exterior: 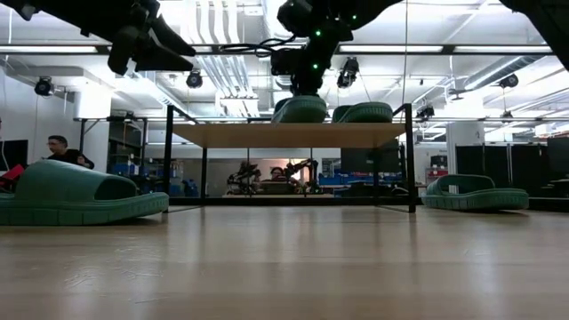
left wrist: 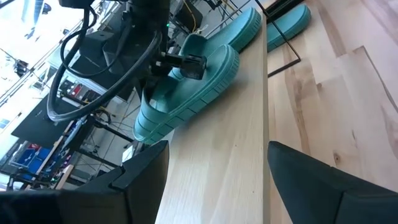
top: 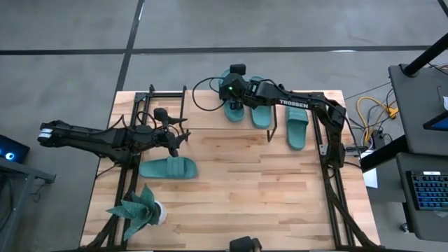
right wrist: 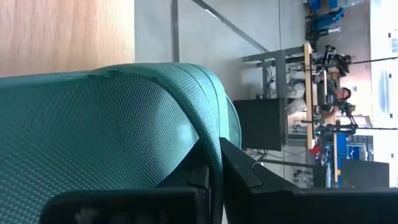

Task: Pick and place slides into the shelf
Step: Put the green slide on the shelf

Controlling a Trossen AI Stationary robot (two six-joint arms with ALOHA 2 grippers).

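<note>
Shelf [top: 210, 119] and table [top: 245, 196] show whole only from above, where the right gripper [top: 232, 98] sits over the far end of the shelf, pinching one sandal [top: 233, 105] that lies on the top board. Its wrist camera fills in the detail: the two dark fingers [right wrist: 233, 165] are pressed onto the sandal's rim [right wrist: 211, 124], one on each side. The low view adds that this sandal [exterior: 300, 108] and a second [exterior: 364, 112] just beside it both rest on the board [exterior: 284, 134], under the gripper [exterior: 307, 84].

Four sandals can be counted from above: the held one, its neighbour [top: 260, 112] on the shelf, a third [top: 297, 127] on the table off the shelf's right end, and a fourth [top: 168, 167] on the table in front of the shelf, near the left arm. One potted plant [top: 136, 211] stands at the table's near left corner.

The left gripper [top: 180, 136] hangs just off the shelf's left end, fingers spread and holding nothing; its own camera looks between those fingers [left wrist: 311, 180] along the board toward the two shelved sandals [left wrist: 193, 93].

A person [exterior: 60, 151] shows in the room behind, in the low view and the right wrist view.
</note>
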